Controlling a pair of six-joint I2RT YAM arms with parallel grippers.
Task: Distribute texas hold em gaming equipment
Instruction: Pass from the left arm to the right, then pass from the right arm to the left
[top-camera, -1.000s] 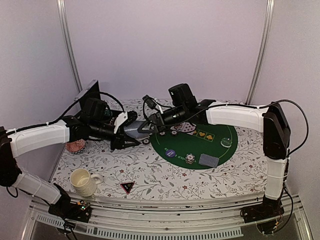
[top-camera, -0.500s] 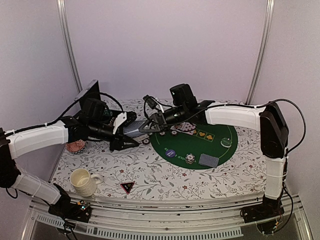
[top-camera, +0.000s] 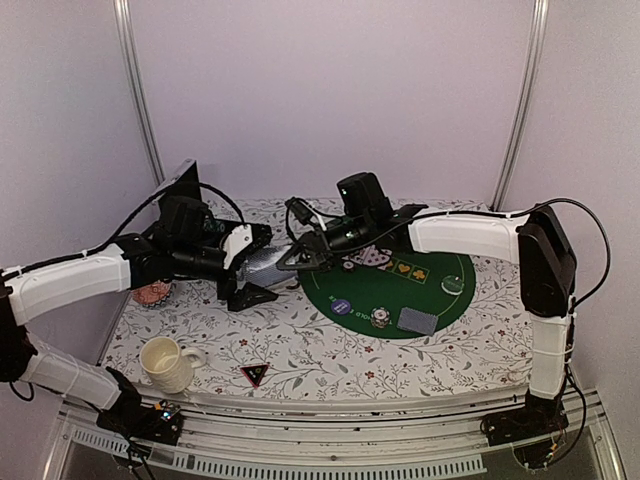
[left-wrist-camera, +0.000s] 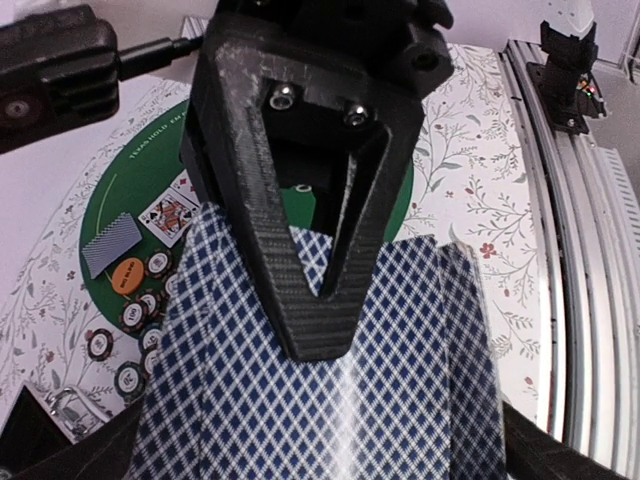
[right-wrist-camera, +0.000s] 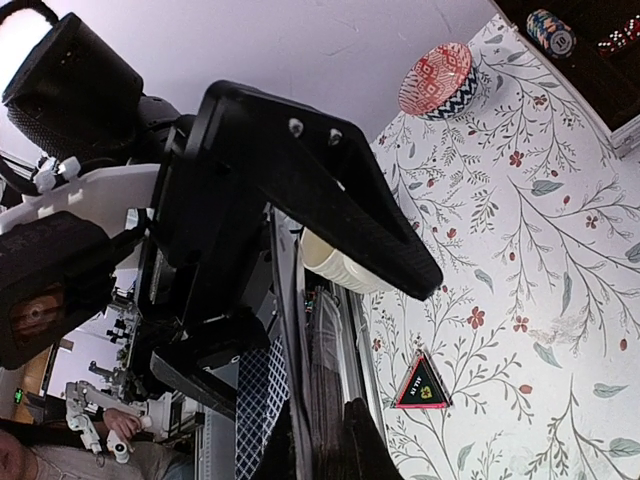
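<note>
Vs 1 s ago: R gripper (top-camera: 297, 256) has closed on card deck (left-wrist-camera: 320, 400). R gripper jaws hold deck above tabletop (top-camera: 330, 360), left of green mat (top-camera: 445, 300). R finger lies on top card; L jaws: open. Prob. passing deck from L to R gripper.

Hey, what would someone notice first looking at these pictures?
The two arms meet over the back left of the table: the right gripper holds a blue-checked deck of cards, and the left gripper is open around it. Beside them lies a round green mat carrying chips.
</note>
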